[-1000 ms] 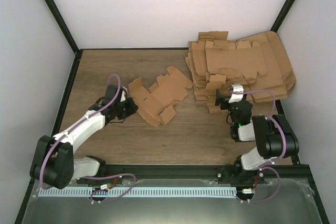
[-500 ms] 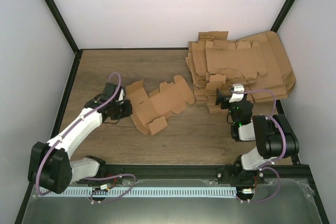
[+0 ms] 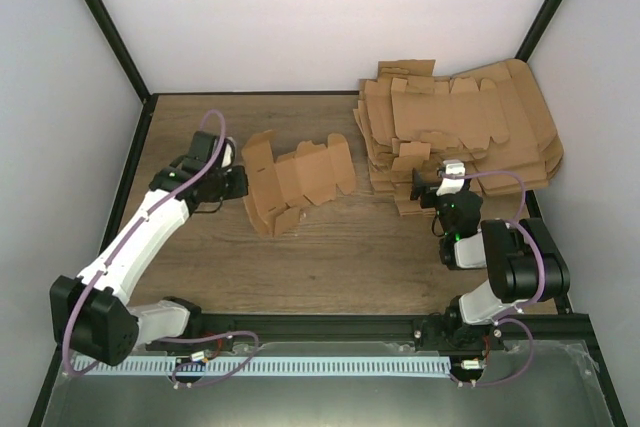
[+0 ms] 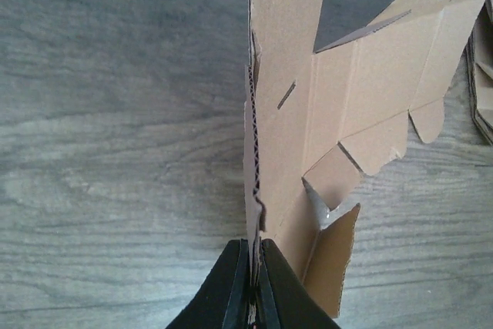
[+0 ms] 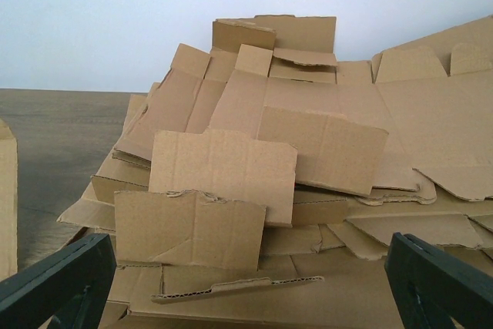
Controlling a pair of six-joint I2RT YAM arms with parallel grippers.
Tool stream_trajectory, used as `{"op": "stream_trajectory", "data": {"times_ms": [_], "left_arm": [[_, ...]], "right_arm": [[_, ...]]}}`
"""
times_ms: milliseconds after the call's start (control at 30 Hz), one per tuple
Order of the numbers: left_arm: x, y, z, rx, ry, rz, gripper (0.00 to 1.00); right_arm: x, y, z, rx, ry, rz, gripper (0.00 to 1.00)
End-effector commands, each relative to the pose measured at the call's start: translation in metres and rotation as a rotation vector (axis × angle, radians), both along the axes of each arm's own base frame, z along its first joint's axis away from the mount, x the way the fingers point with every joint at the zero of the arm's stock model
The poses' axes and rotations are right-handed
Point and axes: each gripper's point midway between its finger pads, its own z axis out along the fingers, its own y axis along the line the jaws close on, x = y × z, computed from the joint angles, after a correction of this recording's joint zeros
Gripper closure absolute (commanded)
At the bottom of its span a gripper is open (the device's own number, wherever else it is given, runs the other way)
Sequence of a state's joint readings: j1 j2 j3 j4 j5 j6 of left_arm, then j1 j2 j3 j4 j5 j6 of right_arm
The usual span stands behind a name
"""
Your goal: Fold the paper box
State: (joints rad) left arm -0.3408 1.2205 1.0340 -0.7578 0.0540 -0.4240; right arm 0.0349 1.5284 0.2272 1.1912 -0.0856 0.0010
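1. The left claw (image 3: 234,187) is clamped tight on the left end of the paper box (image 3: 300,179). In the left wrist view its two black fingers (image 4: 227,298) meet with only the sheet's corrugated edge between them.
2. The paper box is not yet folded into a box. It is a die-cut sheet whose gripped end panel stands on edge, nearly vertical, while the other panels and small flaps fan away from it at an angle.
3. In the top view the sheet's long axis runs left to right. It points from the left claw toward the pile of flat cardboard sheets (image 3: 470,127) and stops short of it.
4. The sheet sits left of centre on the wooden tabletop (image 3: 340,267), with its lower flaps near or on the wood. I cannot tell which.
5. The right claw (image 3: 426,190) is spread wide and grips nothing. Its dark fingers (image 5: 65,279) show at the two lower corners of the right wrist view.
6. The right claw faces the near edge of the pile. I cannot tell whether it touches the pile.
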Motion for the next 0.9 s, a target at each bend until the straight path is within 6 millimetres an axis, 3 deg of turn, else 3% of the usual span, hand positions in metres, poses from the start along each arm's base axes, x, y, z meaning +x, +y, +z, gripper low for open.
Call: {"op": "stream_trajectory", "data": {"times_ms": [0,267,367,467,533,700,867], "left_arm": [[0.009,0.005,0.011,0.076,-0.029,-0.037,0.96],[0.022,0.022,0.038,0.17,-0.117,0.008,0.96],[0.021,0.009,0.061,0.107,-0.191,-0.056,0.96],[0.008,-0.026,0.086,-0.046,-0.258,-0.23,0.96],[-0.003,-0.039,0.099,-0.125,-0.279,-0.292,0.96],[-0.03,-0.052,0.14,-0.249,-0.369,-0.38,0.96],[-0.052,-0.049,0.19,-0.316,-0.489,-0.388,0.96]], "right_arm": [[0.007,-0.003,0.015,0.007,-0.048,-0.009,0.0],[0.007,-0.003,0.014,0.007,-0.048,-0.009,0.0],[0.007,-0.003,0.014,0.006,-0.048,-0.009,0.0],[0.007,-0.003,0.015,0.007,-0.048,-0.009,0.0],[0.007,-0.003,0.014,0.007,-0.047,-0.009,0.0],[0.007,-0.003,0.014,0.006,-0.048,-0.009,0.0],[0.007,-0.003,0.015,0.007,-0.048,-0.009,0.0]]}}
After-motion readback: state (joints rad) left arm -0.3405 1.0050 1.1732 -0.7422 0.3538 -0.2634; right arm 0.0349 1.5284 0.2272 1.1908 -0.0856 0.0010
